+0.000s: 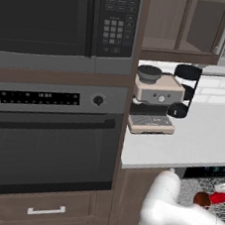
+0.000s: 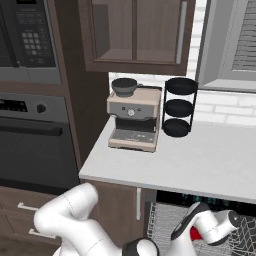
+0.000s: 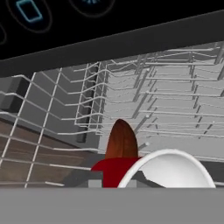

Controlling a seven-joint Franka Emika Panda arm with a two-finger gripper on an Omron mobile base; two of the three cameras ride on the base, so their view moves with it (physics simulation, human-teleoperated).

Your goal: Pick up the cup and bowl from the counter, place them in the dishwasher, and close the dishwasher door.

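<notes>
The dishwasher (image 1: 209, 171) stands open under the counter (image 1: 190, 144), its grey wire rack (image 2: 162, 220) pulled into sight. My gripper (image 2: 194, 233) reaches down into the rack and is shut on a red bowl (image 1: 219, 198) with a white inside (image 3: 168, 168). In the hand view the gripper (image 3: 118, 180) pinches the bowl's red wall (image 3: 114, 168). A brown cup (image 1: 202, 198) sits right beside the bowl, rising just behind it (image 3: 121, 140) among the rack wires. The black strip with teal lights (image 3: 87, 26) runs overhead. The dishwasher door shows partly under the rack.
A beige coffee machine (image 2: 134, 120) and a black three-tier stand (image 2: 179, 107) occupy the counter's (image 2: 200, 160) back left. A black-glass oven (image 1: 45, 146) and a microwave (image 1: 56, 17) fill the tall cabinet to the left. Wall cabinets (image 2: 135, 35) hang above.
</notes>
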